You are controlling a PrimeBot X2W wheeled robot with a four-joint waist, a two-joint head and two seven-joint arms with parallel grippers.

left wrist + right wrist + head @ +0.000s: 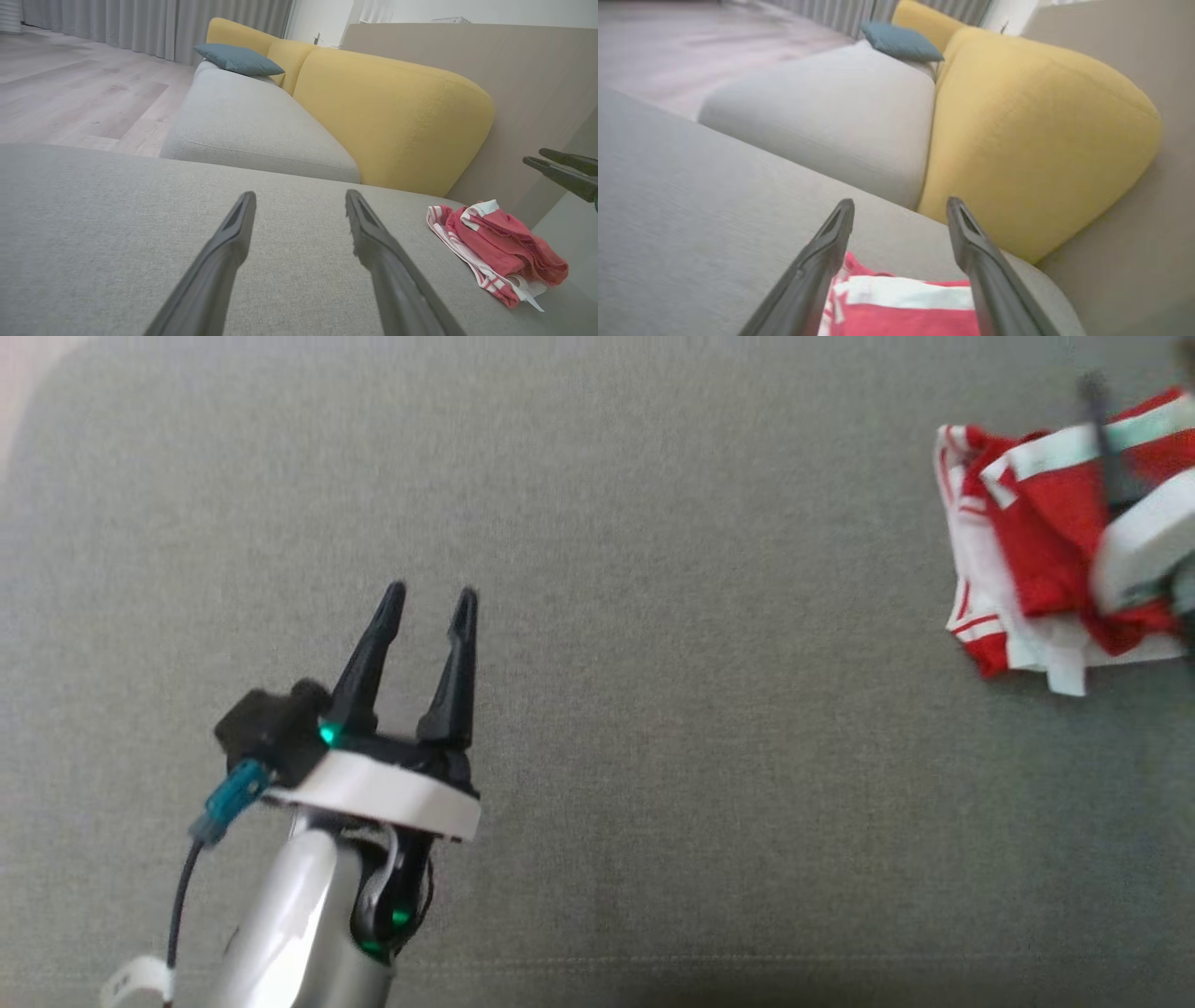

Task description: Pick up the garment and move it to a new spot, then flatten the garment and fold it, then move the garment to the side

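Loosely folded red-and-white fabric garment (1036, 523) at right on grey fabric cushion (653, 616) | right jaws apart high above it, nearer | left jaws apart, empty, well left of it

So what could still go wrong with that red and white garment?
The garment lies near the grey cushion's edge, so it might slide off. The right gripper hangs open high over it; a finger could snag a loose fold in coming down and undo the folding.
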